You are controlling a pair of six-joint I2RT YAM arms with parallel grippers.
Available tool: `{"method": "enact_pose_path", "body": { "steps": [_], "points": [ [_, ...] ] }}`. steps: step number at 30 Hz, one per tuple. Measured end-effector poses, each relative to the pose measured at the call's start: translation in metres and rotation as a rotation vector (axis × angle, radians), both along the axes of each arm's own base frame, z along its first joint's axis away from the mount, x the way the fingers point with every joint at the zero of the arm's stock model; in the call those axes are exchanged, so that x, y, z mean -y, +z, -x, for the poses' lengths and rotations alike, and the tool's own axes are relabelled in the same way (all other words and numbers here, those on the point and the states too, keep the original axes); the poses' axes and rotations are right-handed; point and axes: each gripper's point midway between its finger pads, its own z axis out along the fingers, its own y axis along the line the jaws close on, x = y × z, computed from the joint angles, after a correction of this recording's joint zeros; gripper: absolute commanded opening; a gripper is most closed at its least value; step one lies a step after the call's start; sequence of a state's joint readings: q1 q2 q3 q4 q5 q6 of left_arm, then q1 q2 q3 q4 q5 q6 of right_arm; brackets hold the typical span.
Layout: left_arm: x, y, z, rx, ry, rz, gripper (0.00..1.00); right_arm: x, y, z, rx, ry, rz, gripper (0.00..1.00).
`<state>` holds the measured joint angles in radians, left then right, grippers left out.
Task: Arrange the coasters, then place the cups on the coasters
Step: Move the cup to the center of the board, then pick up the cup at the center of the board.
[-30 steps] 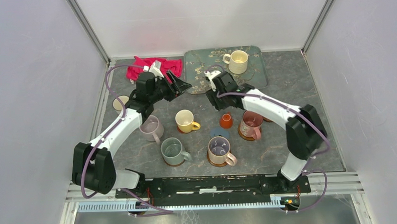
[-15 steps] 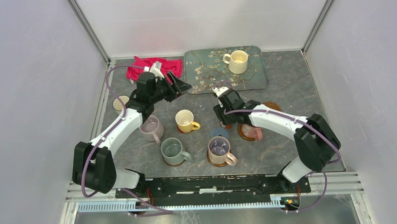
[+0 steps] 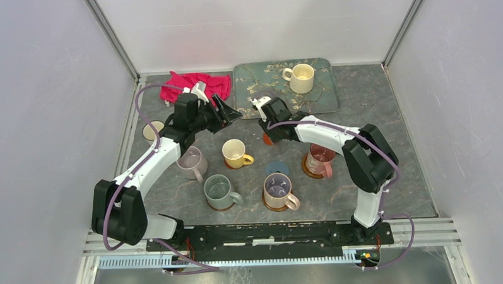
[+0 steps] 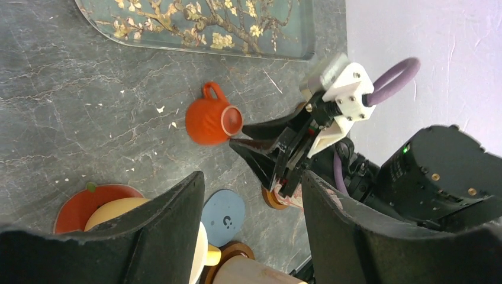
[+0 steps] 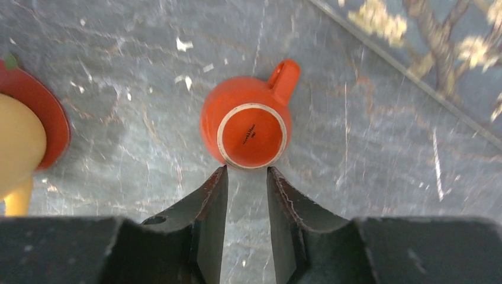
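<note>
Tiny orange cup [image 5: 248,127] on its side on counter [image 3: 374,119], just in front of tray [image 3: 323,98], base toward right claw [image 5: 247,171]. Right claw narrow, nothing between its tips, which sit at cup's base. Left claw [image 4: 251,177] wide, empty.

Done: yellow mug [image 3: 234,153], grey-green mug [image 3: 218,190], floral mug [image 3: 277,190] on coasters.

Left: blue coaster [image 3: 276,168] bare, farther in front of tray; cream mug [image 3: 301,78] on tray, no coaster.

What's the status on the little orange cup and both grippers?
Left gripper open, empty, hovering. Right gripper narrowly open, tips at orange cup, no grip. Cup on its side, off any coaster. Blue coaster vacant, nothing between.
</note>
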<state>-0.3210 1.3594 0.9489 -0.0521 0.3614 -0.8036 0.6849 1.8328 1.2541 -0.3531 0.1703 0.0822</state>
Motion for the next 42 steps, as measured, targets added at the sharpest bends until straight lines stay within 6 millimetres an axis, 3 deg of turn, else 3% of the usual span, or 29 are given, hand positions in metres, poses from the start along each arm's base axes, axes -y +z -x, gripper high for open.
{"method": "enact_pose_path", "body": {
  "steps": [3,10,17,23,30,38,42],
  "points": [
    [-0.001,0.000,0.000,0.002,0.000,-0.005,0.68,-0.011,0.008,-0.017,0.036,0.049,0.015,0.39],
    [-0.002,0.002,-0.003,0.012,0.009,-0.008,0.68,-0.013,0.017,-0.027,0.079,0.110,0.055,0.80],
    [-0.002,0.003,-0.004,0.019,0.016,-0.010,0.69,-0.023,0.019,-0.037,0.062,0.105,0.040,0.88],
    [-0.010,0.003,-0.009,0.022,0.043,-0.015,0.69,-0.027,-0.002,-0.037,-0.010,0.057,0.005,0.90],
    [-0.016,0.004,-0.014,0.030,0.065,-0.017,0.69,-0.022,-0.028,-0.034,-0.101,0.009,-0.019,0.74],
    [-0.015,0.008,-0.016,0.049,0.064,-0.010,0.69,-0.037,-0.013,-0.053,-0.063,0.040,-0.044,0.23],
    [-0.015,0.008,-0.016,0.050,0.064,-0.010,0.69,-0.036,-0.014,-0.053,-0.061,0.067,-0.023,0.13]
  ]
}}
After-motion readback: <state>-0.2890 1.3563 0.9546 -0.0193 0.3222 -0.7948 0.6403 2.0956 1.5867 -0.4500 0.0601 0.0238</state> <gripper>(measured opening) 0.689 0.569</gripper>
